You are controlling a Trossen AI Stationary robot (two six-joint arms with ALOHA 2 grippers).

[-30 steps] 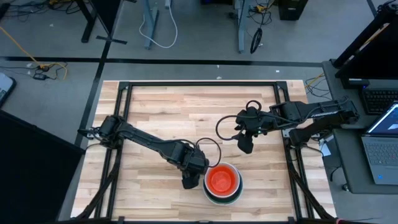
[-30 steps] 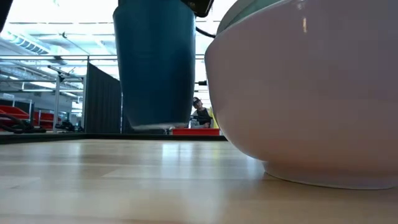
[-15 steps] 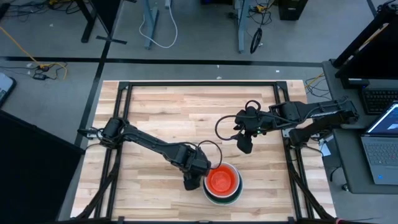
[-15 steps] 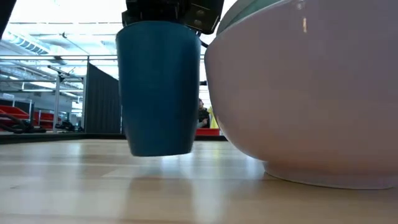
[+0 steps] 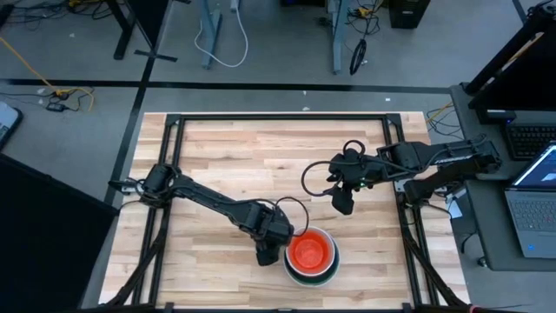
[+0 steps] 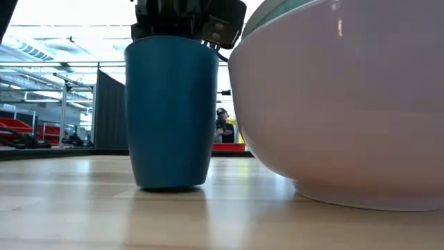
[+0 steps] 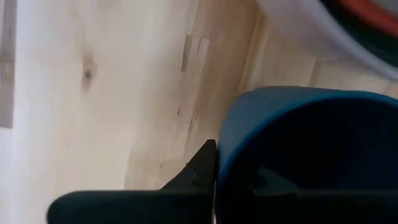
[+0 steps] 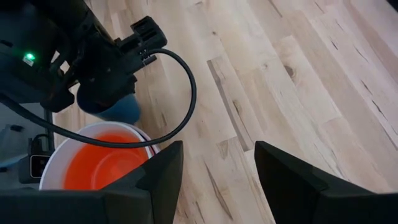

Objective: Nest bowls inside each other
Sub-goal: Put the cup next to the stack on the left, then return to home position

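Stack [image 5: 311,255] near the tabletop's front edge shows orange innermost; blue cup [image 6: 173,114] stands beside it, un-nested, my left tool [image 5: 264,253] pinching its rim; right tool [image 5: 343,203] open, idle.

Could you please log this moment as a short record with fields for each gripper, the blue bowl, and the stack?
left gripper: gripping the blue bowl's rim, beside the stack
blue bowl: upright on the table, close to the stack but apart from it
stack: orange bowl on top, green rim visible, large white bowl outermost
right gripper: open, holding nothing, waiting above the table behind the stack
task: blue bowl not yet nested
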